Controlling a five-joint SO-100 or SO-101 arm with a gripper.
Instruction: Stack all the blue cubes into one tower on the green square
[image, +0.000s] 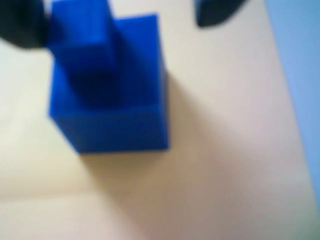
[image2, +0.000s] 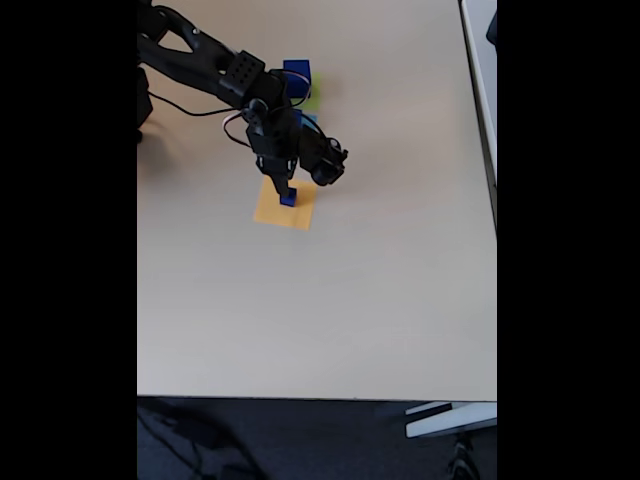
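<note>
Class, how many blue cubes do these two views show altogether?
3. One large blue cube sits at the lime-green square. Two are stacked on the orange square, smaller cube atop bigger cube. The arm may hide more.

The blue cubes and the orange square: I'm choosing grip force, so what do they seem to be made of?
The blue cubes look like solid hard plastic with smooth faces and crisp edges, though the wrist view is blurred. The orange square looks like thin matte paper or card, lying flat on the table with no visible thickness.
</note>
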